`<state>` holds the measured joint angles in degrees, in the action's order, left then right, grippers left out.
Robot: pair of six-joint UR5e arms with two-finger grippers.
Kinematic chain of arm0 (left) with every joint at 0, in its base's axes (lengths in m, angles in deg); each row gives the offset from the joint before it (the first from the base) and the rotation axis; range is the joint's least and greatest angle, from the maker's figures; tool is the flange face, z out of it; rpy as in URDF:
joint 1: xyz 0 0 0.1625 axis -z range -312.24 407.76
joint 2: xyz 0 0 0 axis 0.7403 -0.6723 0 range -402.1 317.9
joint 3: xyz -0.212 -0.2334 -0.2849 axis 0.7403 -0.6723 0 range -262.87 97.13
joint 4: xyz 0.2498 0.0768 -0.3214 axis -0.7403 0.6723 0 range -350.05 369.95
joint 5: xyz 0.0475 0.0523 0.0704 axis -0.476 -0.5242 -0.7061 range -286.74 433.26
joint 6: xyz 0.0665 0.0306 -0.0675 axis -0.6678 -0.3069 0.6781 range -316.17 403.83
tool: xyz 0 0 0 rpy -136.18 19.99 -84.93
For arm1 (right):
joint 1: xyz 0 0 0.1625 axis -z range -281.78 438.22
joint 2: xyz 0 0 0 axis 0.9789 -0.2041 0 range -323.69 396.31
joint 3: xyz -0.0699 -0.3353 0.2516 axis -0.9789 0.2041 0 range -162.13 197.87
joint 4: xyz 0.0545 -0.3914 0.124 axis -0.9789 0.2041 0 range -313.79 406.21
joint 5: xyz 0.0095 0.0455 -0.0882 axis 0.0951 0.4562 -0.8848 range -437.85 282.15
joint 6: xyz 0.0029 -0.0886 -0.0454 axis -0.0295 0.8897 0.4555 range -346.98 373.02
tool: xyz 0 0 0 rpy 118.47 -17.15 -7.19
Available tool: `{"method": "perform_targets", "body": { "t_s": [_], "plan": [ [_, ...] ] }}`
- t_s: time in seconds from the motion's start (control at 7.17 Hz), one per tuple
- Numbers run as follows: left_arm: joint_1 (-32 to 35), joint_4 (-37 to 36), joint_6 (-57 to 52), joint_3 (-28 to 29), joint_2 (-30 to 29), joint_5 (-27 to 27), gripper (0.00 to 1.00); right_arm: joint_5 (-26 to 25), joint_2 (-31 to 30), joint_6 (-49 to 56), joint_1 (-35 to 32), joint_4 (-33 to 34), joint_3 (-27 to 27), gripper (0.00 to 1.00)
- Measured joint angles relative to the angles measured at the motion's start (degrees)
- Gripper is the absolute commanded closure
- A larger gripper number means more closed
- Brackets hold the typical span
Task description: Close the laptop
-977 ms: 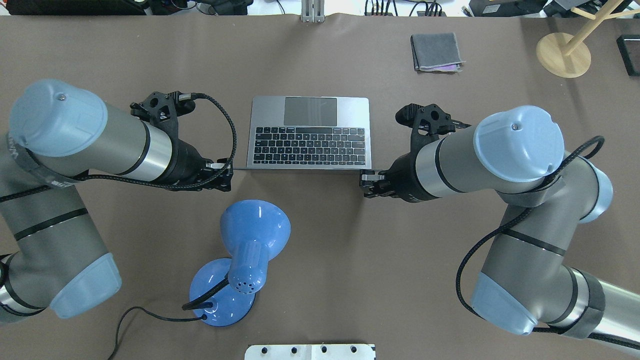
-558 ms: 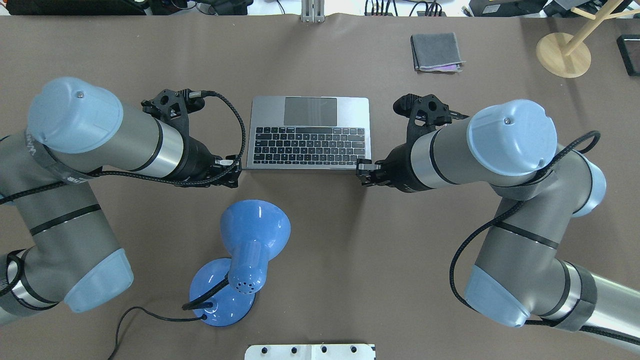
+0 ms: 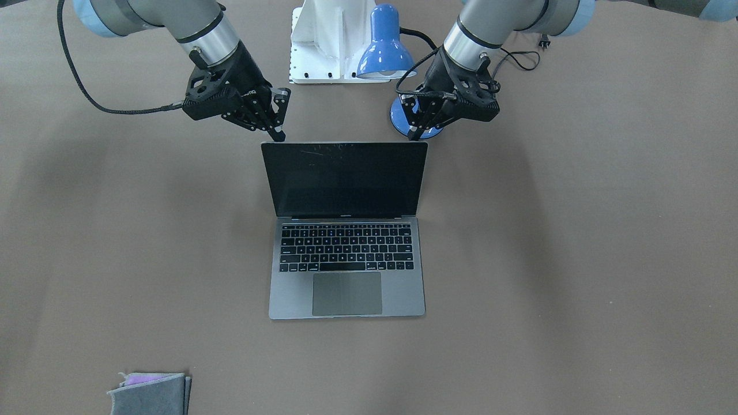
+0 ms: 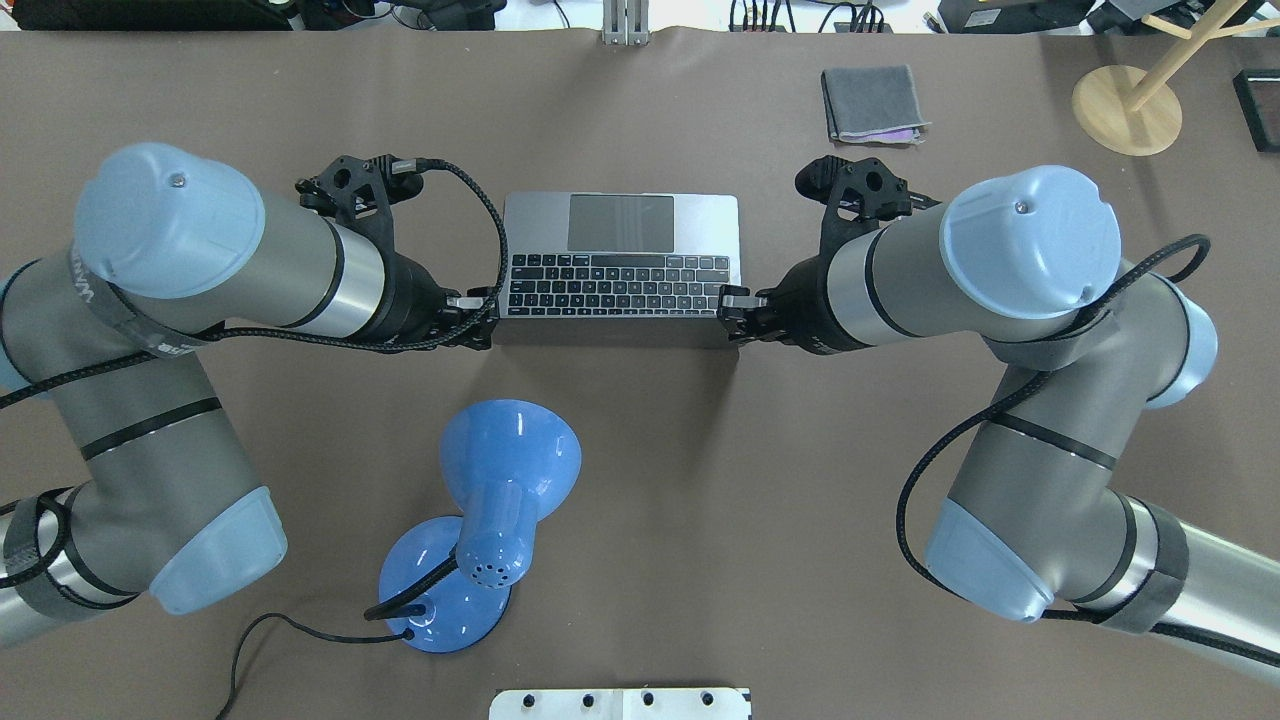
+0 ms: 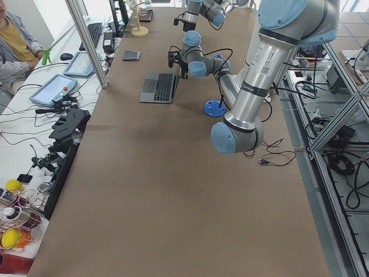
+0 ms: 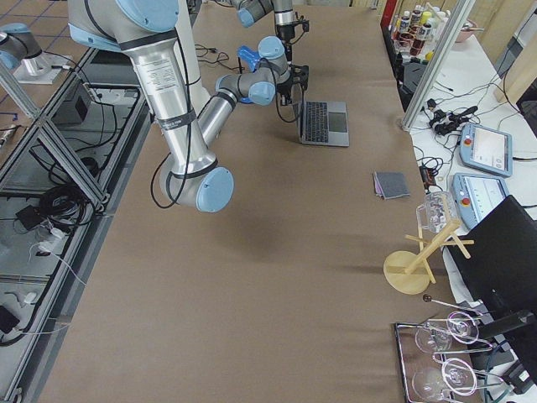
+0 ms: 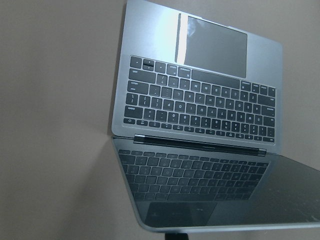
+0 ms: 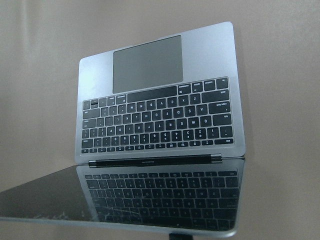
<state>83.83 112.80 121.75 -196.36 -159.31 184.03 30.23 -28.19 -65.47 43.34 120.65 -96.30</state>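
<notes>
Laptop (image 3: 346,253) sits mid-table, open, with its hinge towards the robot and its trackpad on the far side. It is slim grey metal with black keys and a black screen, which mirrors the keyboard and shows pale smudges near its top edge. From overhead the lid's back shows as a thin grey band, so the lid leans slightly over the keys. The left gripper (image 3: 413,136) and right gripper (image 3: 280,136), both with jaws together, meet the lid's two top corners. A blue lamp (image 4: 510,450) stands nearer the robot, and a grey cloth (image 4: 872,103) lies far right.
</notes>
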Motion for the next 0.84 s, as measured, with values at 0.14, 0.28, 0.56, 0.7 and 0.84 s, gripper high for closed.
{"method": "perform_targets", "body": {
  "t_s": [0.14,0.28,0.56,0.7,0.84],
  "plan": [
    [0.38,0.06,-0.66,0.64,-0.44,-1.12,1.0,0.02,1.09,0.07,-0.79,0.04,1.05,1.0],
    [1.26,0.12,-1.63,1.77,-1.34,-1.69,1.0,0.05,2.71,0.16,-1.93,0.24,2.51,1.0],
    [3.67,0.23,-2.71,4.58,-3.69,-1.93,1.0,0.4,5.56,0.76,-5.14,0.48,6.55,1.0],
    [4.75,0.36,-2.95,7.12,-5.65,-1.97,1.0,0.8,7.19,1.14,-6.49,0.45,9.51,1.0],
    [5.48,0.96,-3.01,10.34,-7.71,-2.02,1.0,0.99,9.1,1.39,-7.34,0.32,13.05,1.0]
  ]
}}
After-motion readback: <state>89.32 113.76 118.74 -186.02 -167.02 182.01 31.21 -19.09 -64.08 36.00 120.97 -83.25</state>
